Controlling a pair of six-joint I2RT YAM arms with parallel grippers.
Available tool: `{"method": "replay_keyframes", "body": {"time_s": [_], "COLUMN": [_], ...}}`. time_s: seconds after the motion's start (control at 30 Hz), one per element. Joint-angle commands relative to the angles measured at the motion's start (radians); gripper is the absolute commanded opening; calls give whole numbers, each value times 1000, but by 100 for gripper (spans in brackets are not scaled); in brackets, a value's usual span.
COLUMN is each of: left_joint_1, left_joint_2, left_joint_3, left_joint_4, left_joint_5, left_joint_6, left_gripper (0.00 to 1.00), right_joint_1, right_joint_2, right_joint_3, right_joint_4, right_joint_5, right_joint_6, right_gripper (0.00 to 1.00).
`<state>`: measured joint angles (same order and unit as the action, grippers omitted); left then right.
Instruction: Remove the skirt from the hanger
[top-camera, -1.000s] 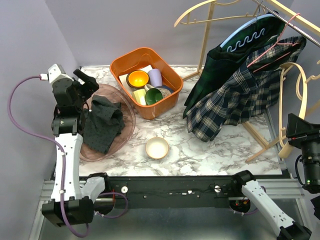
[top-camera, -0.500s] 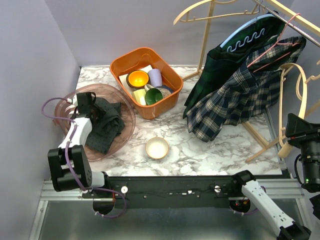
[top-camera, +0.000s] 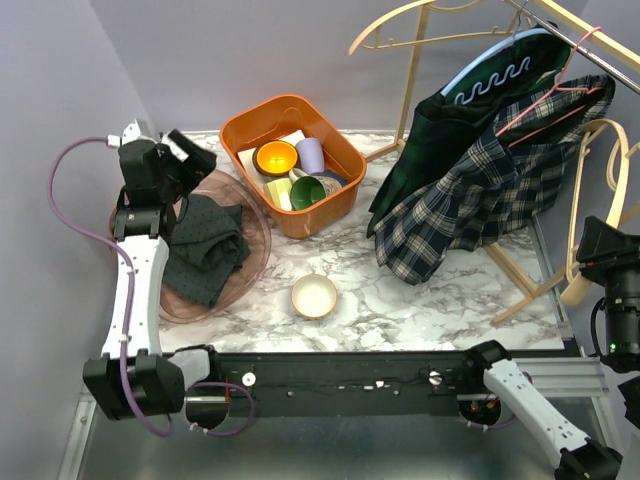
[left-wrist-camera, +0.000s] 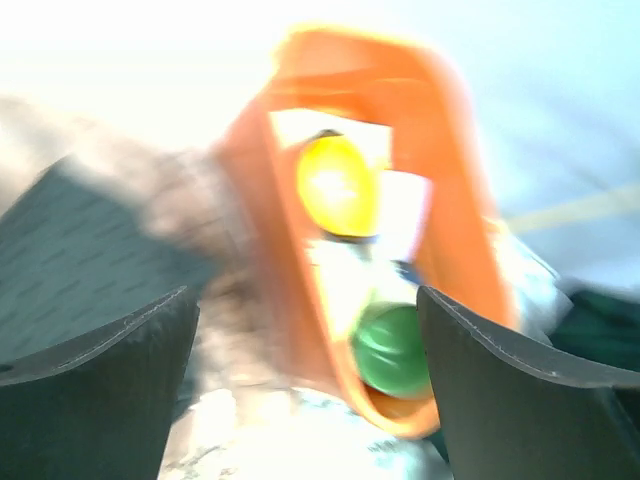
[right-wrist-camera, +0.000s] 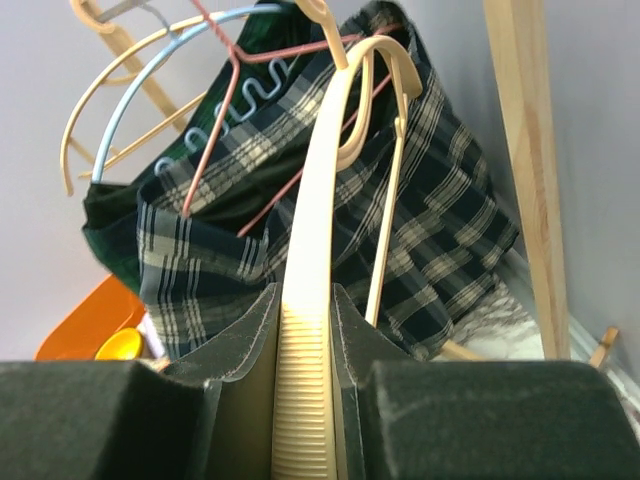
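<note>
A plaid skirt (top-camera: 470, 210) (right-wrist-camera: 250, 250) hangs from a pink wire hanger (top-camera: 555, 100) (right-wrist-camera: 240, 100) on the rack rail at the right, beside a dark green garment (top-camera: 430, 130). My right gripper (top-camera: 592, 262) (right-wrist-camera: 305, 300) is shut on a bare cream plastic hanger (top-camera: 590, 170) (right-wrist-camera: 320, 180) just right of the skirt. A dark grey dotted garment (top-camera: 205, 245) (left-wrist-camera: 70, 250) lies crumpled in a pink basin (top-camera: 255, 245). Above the basin's far edge, my left gripper (top-camera: 185, 160) (left-wrist-camera: 305, 300) is open and holds nothing.
An orange bin (top-camera: 240, 135) (left-wrist-camera: 470, 200) of cups and bowls stands at the back centre. A small cream bowl (top-camera: 314, 296) sits on the marble near the front. The wooden rack post (top-camera: 410, 90) rises behind the clothes, with a blue hanger (top-camera: 490, 60) on the rail.
The left arm dipped low into the basin, then rose again towards the back left, with its jaws open. The right gripper shifted slightly with the cream hanger.
</note>
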<state>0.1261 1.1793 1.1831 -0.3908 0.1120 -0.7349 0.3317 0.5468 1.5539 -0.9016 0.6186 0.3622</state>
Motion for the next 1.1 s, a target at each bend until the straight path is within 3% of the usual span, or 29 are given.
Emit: {"method": "replay_keyframes", "body": {"time_s": [0.0,0.17,0.3,0.47,0.83,1.07], "left_joint_1": [-95,-288,-327,-344,-353,-353], "left_joint_2": [-61,-145,-170,-210,-277,-314], "left_joint_3": [67,-6,-74,-157,-223,-249], "left_joint_4": [-56,-10,29,107,161,179], "left_joint_5": [146,36,-44,-40,-98,-129], "left_joint_6": [178,245,298,301,305,310], "left_gripper": [99,99,99,99,99,99], "right_joint_1": [-2,-3,-2,-2,-2,-2], "right_joint_2": [67,162,196,243,286,223], "right_joint_3": [18,25,-5,-37,52,-4], "right_joint_4": [138,248,331,426,168,214], "right_joint_5": [105,130,190,282,293,262], "right_joint_6": [-91,-123,-166,-204,70,72], "right_gripper": [1,1,1,1,1,1]}}
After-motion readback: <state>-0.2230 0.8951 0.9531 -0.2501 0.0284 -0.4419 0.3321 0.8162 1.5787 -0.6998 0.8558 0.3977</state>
